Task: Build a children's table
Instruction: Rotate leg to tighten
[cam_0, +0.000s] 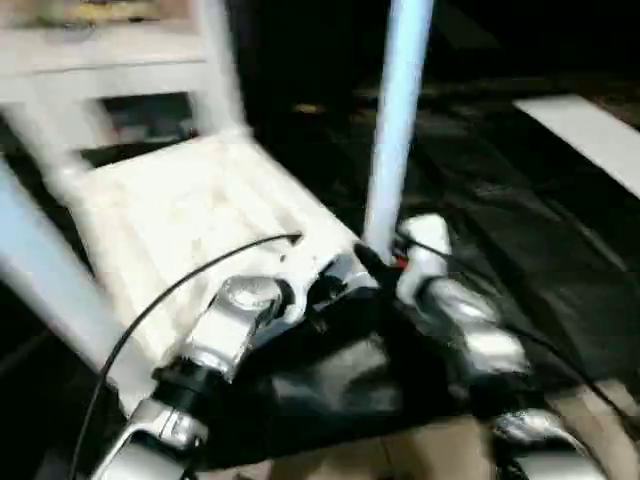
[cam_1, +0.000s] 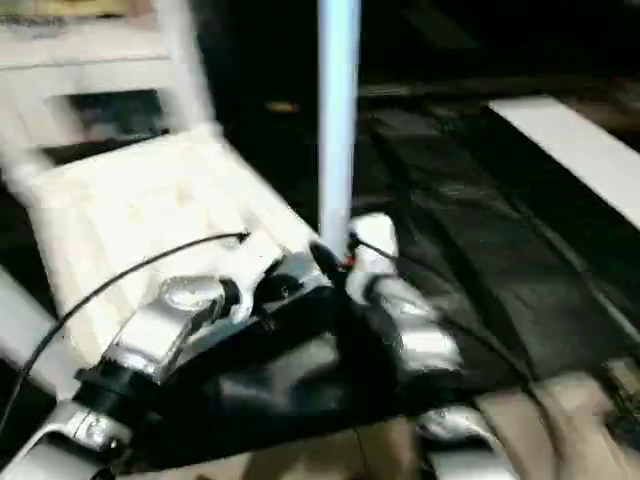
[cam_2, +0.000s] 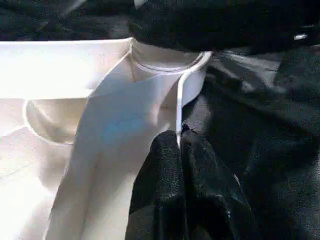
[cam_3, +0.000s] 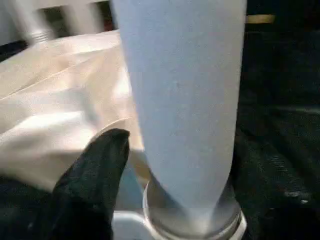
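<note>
**Mia:** Where is the white table top?

**Ben:** It lies upside down on the dark sheet on the floor. You can see its ribs. One corner points at the robot.

**Mia:** And the legs?

**Ben:** One tube leg stands straight up in the round corner socket at that near corner. Another leg runs slanted along the left side of the top. Two more legs stand up at the far side.

**Mia:** What is the right tool doing?

**Ben:** It is opening around the bottom of the upright leg, just above the socket. One black finger sits on one side of the tube, and the other finger is on the other side.

**Mia:** And the left tool?

**Ben:** Its two fingers are pressed tight on the thin edge of the table top, right beside the same socket. So both tools are very close together at that corner.

**Mia:** Is there room to move?

**Ben:** To the right, yes. The dark sheet is bare there, up to a white strip far off. To the left the table top fills the space. Behind it stands a white cabinet, close to the far edge of the top.
</note>
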